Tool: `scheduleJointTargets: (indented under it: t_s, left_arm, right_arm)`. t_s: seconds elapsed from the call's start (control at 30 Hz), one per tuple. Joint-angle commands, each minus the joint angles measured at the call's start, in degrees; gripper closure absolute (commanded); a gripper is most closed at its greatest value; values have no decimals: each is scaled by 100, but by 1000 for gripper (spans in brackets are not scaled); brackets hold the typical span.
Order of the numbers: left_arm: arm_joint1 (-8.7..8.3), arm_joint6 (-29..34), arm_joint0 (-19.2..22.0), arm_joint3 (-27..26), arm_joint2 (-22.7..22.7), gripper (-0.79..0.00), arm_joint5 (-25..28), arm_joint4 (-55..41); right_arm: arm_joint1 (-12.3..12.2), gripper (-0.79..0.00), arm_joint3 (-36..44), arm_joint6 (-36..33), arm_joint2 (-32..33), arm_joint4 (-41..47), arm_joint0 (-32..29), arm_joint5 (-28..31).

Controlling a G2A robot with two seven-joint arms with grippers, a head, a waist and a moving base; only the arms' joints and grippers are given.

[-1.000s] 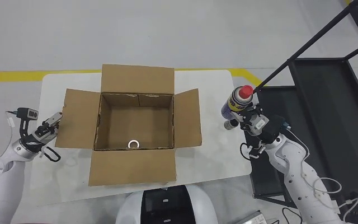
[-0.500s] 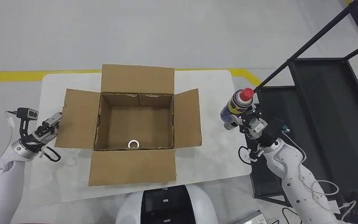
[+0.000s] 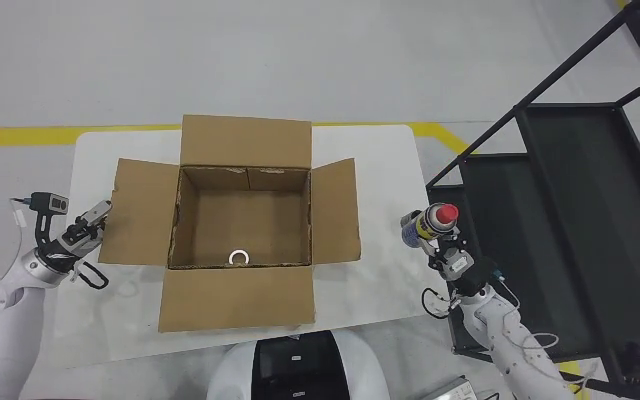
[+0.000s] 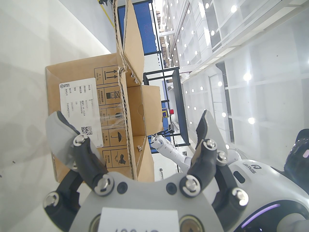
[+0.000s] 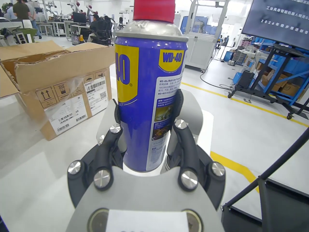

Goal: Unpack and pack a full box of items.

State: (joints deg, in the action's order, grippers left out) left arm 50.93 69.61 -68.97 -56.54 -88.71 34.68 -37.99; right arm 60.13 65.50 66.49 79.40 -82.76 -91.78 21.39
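Observation:
An open cardboard box (image 3: 240, 228) stands mid-table with all four flaps spread; a small white ring (image 3: 240, 258) lies on its floor. My right gripper (image 3: 436, 238) (image 5: 147, 105) is shut on a blue and yellow spray can (image 3: 430, 222) (image 5: 149, 73) with a red cap, upright at the table's right edge, beside the box (image 5: 65, 90). My left gripper (image 3: 96, 216) (image 4: 130, 131) stands open with nothing in it just off the box's left flap (image 4: 125, 78).
The white table (image 3: 385, 170) has bare surface around the box. A black shelf rack (image 3: 540, 220) stands close by the table's right edge, behind the right arm. A yellow floor line (image 3: 60, 132) runs behind the table.
My right gripper has lowered and drawn back toward the table's front right with the spray can in it. The left arm and the box are unmoved.

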Motion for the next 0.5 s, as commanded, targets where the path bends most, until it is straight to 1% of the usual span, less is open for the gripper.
scheduleJointTargets:
  t_s: [0.0,0.07,0.47]
  left_arm:
    - [0,0,0,0,0,-785,0,0]
    - [0,0,0,0,0,-785,0,0]
    - [0,0,0,0,0,-785,0,0]
  right_arm:
    - [54,0,-383,334,-183,41,165,3]
    - [91,0,-600,528,-311,12,275,16]
    - [91,0,-600,528,-311,12,275,16]
